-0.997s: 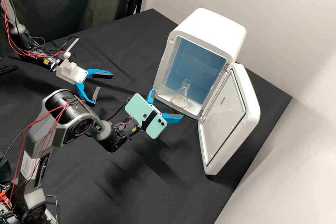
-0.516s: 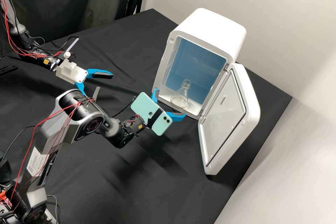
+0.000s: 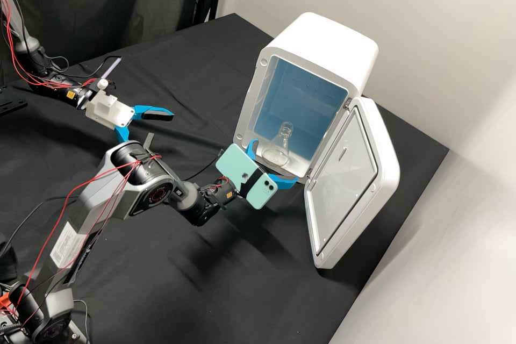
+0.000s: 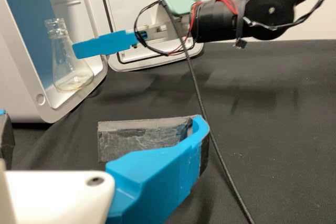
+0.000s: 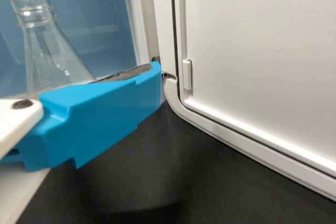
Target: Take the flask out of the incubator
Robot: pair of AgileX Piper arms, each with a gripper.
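The right gripper is hovering at the incubator's open mouth, just right of centre in the high view, with its jaws spread wide. The flask is standing upright on the chamber floor just behind them, near the front lip. It is not being held. The left wrist view shows one blue finger level with the flask's shoulder, close to the glass but apparently not touching it.

Judging by this, the approach to the grasp is under way. The next move calls for going a little deeper so the fingers flank the glass, then a gentle close, a lift over the lip and a straight pull back, clear of the door hanging open at the right.

The left gripper is waiting in the upper left over the bench, jaws likewise open.

Several things are hard to make out. In the high view the phone on the right wrist is covering the gripper body, and the fingers are crossing the flask's base. The right wrist view is cutting off one finger — so the clearance on that side cannot be told. Whether the flask is holding any liquid cannot be told either.
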